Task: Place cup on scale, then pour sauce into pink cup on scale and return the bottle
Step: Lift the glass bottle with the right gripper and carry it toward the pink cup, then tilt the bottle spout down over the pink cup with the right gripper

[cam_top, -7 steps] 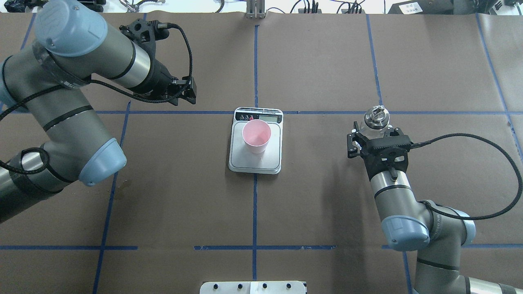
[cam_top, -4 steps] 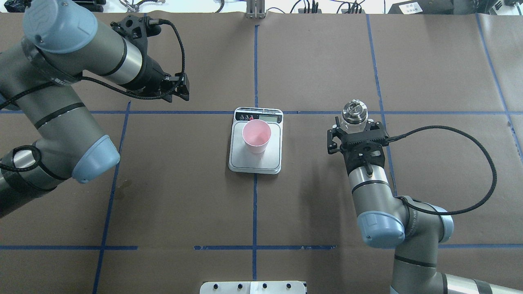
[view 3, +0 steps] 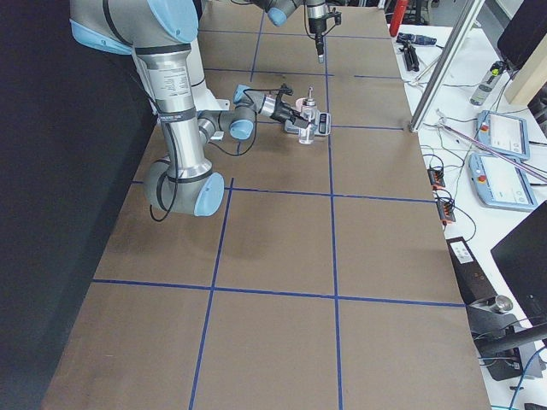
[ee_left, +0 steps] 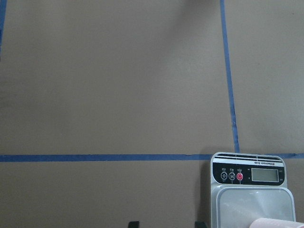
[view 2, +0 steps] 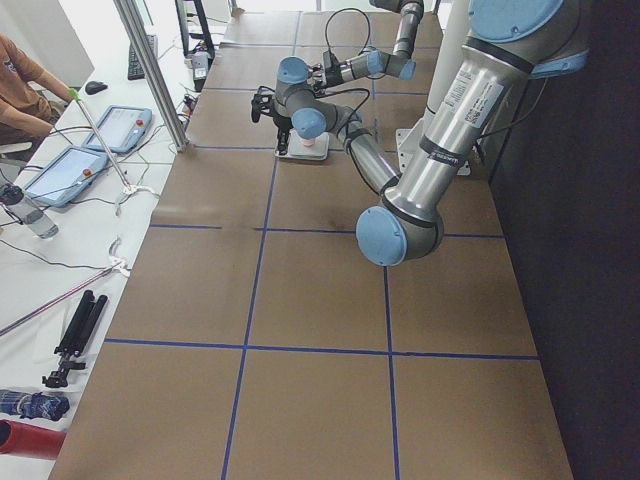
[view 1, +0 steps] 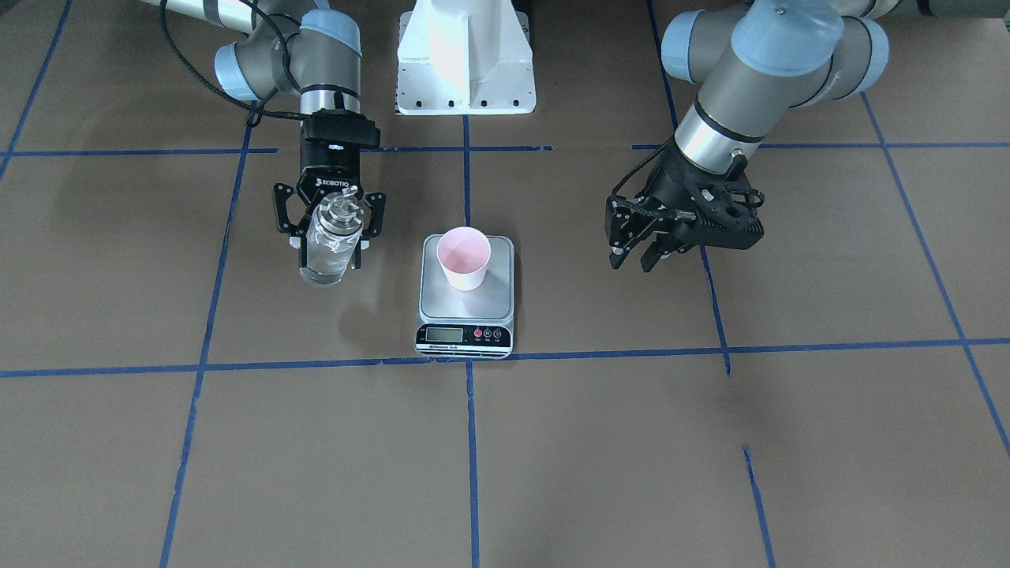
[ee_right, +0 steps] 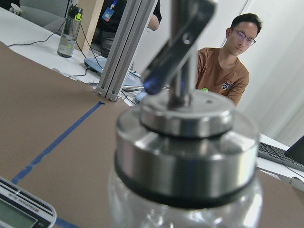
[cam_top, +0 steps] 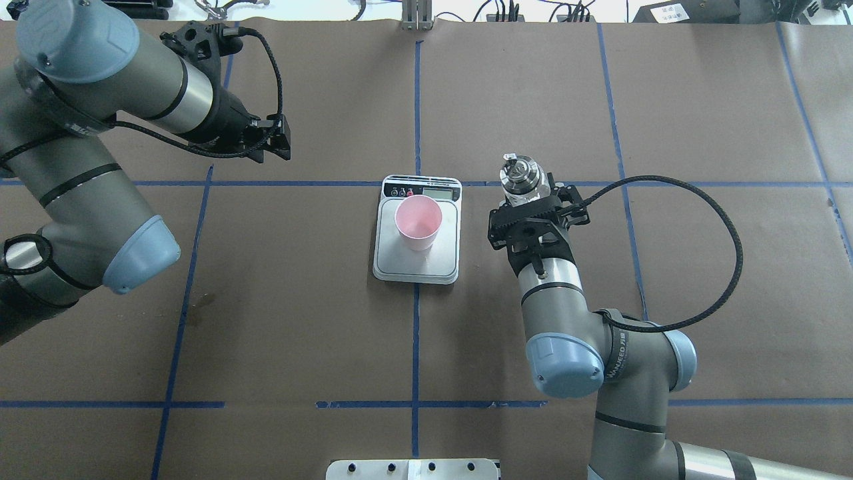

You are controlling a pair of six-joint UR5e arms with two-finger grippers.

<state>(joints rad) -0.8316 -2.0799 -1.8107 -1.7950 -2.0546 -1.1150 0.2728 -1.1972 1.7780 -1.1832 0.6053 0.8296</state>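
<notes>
The pink cup stands upright on the scale at the table's middle, also cup on scale. My right gripper is shut on the clear glass bottle, held upright just right of the scale; its silver spout cap fills the right wrist view. Clear sauce shows through the bottle. My left gripper hangs open and empty, far left of the scale; the left wrist view shows the scale and the cup's rim.
Brown paper with blue tape lines covers the table. The white robot base sits at the near edge. A metal post stands at the far edge. A person in a brown shirt sits beyond the table beside tablets.
My right arm has carried the bottle leftward, from the table's right part to beside the scale. My left arm has drawn back to the left, away from the scale.
</notes>
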